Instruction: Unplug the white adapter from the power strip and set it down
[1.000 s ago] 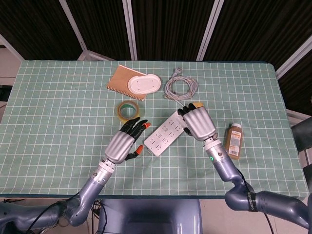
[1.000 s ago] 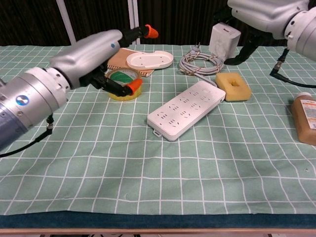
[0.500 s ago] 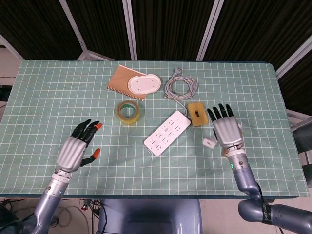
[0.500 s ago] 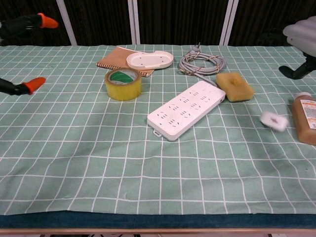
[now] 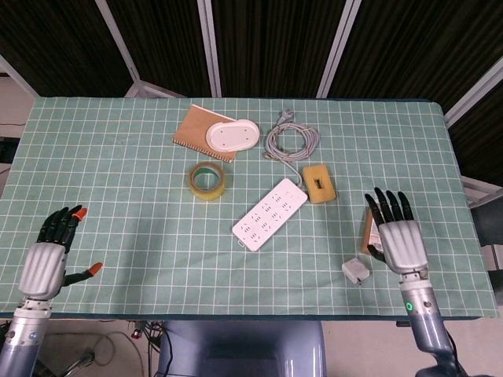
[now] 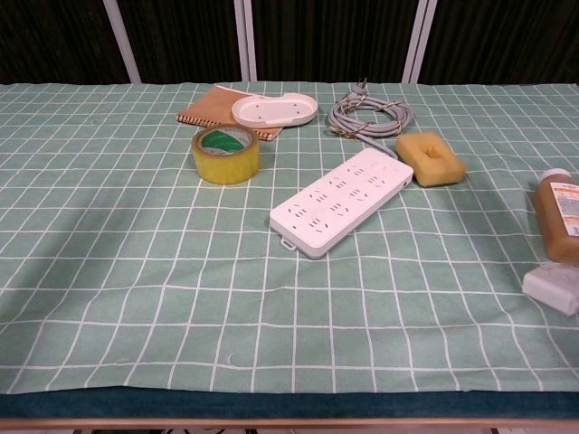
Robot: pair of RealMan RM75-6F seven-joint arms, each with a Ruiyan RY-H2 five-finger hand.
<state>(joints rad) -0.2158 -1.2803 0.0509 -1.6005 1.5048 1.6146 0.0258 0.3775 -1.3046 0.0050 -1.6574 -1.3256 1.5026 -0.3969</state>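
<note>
The white adapter (image 5: 355,272) (image 6: 551,287) lies loose on the green cloth near the front right, apart from the white power strip (image 5: 269,214) (image 6: 341,201), whose sockets are bare. My right hand (image 5: 398,239) hovers just right of the adapter with fingers spread and nothing in it. Far off at the front left edge, my left hand (image 5: 53,254) is also spread and holds nothing. Neither hand shows in the chest view.
A brown bottle (image 6: 559,215) lies beside the adapter, partly under my right hand in the head view. A yellow sponge (image 5: 318,183), coiled grey cable (image 5: 290,141), tape roll (image 5: 207,180), and a notebook with a white oval tray (image 5: 232,136) sit further back.
Both hands drew back toward the table's front corners. The adapter, held above the strip a second ago, was let go and now rests nearer the front right.
</note>
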